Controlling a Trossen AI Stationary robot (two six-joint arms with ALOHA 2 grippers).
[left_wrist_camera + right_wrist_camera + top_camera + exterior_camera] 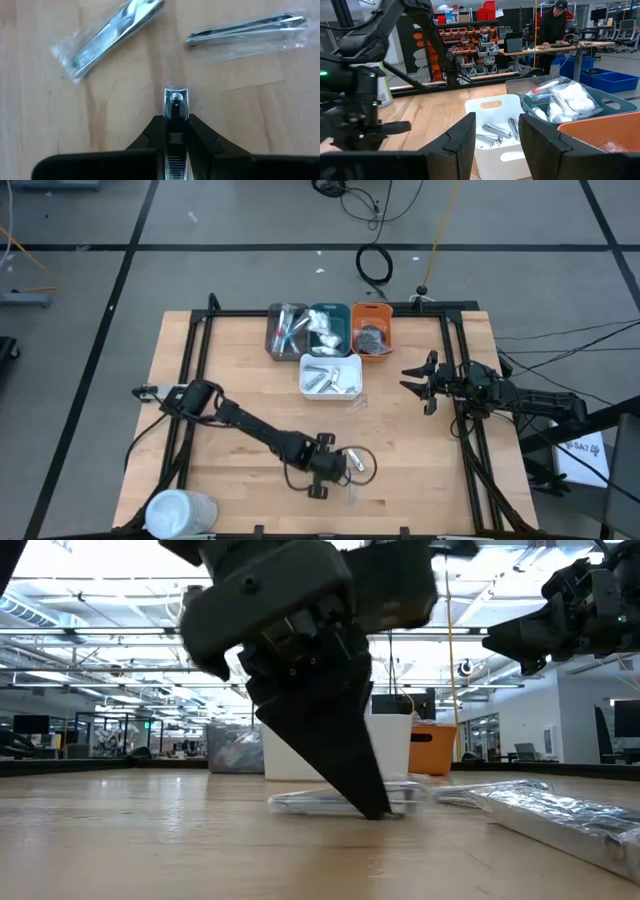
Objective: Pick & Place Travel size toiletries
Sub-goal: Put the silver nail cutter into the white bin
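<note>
The left tool (176, 107) is clenched on 1 wrapped nail clipper (176, 98); 2 more (107, 37) lie just beyond.

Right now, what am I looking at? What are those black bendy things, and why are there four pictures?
They are two robot arms at a wooden table. Each arm ends in a two-finger claw called a gripper.

One camera looks straight down, one sits low on the table top, and one rides on each arm's wrist.

The left gripper is down at the near side of the table, shut on a shiny nail clipper in clear wrap. Two more wrapped clippers lie on the wood beside it.

The right gripper waits above the table's right side, open and holding nothing.

At the far side sit four small trays: grey, teal, orange and white. The white one holds more clippers. A big white cylinder lies at the near left corner.
</note>
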